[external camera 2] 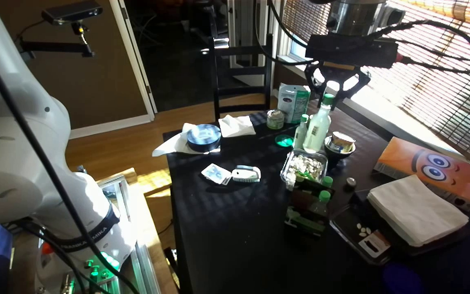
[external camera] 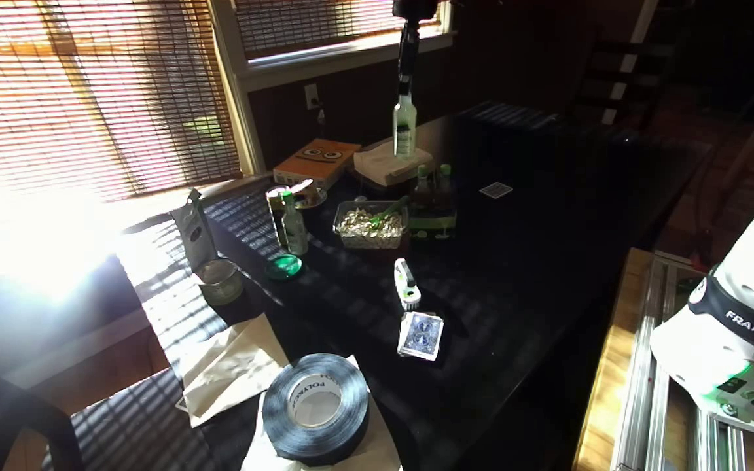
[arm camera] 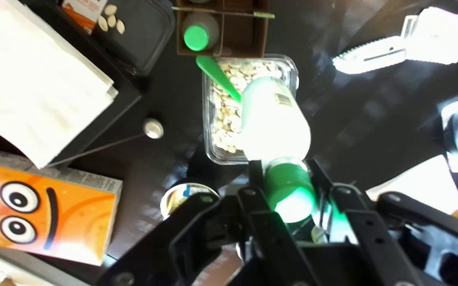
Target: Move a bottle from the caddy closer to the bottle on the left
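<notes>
A clear bottle with a green cap hangs upright from my gripper, above the table, in an exterior view (external camera: 404, 127), in an exterior view (external camera 2: 316, 128) and in the wrist view (arm camera: 274, 119). My gripper (arm camera: 282, 169) is shut around its neck and cap; it also shows in both exterior views (external camera: 405, 82) (external camera 2: 329, 98). A second green-capped bottle (external camera: 294, 229) (external camera 2: 300, 134) stands on the table near the window side; it is not clearly seen in the wrist view. The dark caddy (external camera: 432, 226) (external camera 2: 304, 220) (arm camera: 243, 49) holds green-capped bottles; one front compartment is empty in the wrist view.
A clear tub of seeds (external camera: 370, 229) (arm camera: 229, 119) with a green spoon stands beside the caddy. Near the standing bottle are a green lid (external camera: 283, 267), a tin (external camera: 220, 281) and a bowl (external camera 2: 340, 147). Napkins (external camera 2: 418, 210) and an orange box (external camera 2: 431, 171) lie farther along.
</notes>
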You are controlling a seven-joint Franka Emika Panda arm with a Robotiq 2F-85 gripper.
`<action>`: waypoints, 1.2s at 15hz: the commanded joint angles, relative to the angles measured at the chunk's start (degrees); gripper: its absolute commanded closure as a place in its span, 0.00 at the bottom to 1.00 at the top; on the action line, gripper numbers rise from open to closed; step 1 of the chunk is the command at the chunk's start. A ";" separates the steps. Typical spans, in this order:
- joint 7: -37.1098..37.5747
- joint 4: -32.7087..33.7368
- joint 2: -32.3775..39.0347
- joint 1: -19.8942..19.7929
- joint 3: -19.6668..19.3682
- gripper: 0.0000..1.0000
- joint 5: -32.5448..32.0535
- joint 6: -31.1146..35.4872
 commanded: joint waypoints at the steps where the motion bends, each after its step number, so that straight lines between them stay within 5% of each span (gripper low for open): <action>1: -5.00 -0.73 -1.78 1.89 1.82 0.93 6.25 -1.99; 4: -11.26 -2.06 -1.19 3.23 3.43 0.93 12.07 -4.94; 5: -6.91 -0.51 -0.23 3.32 2.57 0.70 8.56 -3.10; 10: -9.52 -1.70 -0.20 3.87 3.13 0.70 10.10 -4.08; 11: -9.93 -1.84 0.50 4.31 3.64 0.93 11.26 -1.84; 18: -9.14 2.29 9.25 9.47 7.97 0.93 4.38 11.00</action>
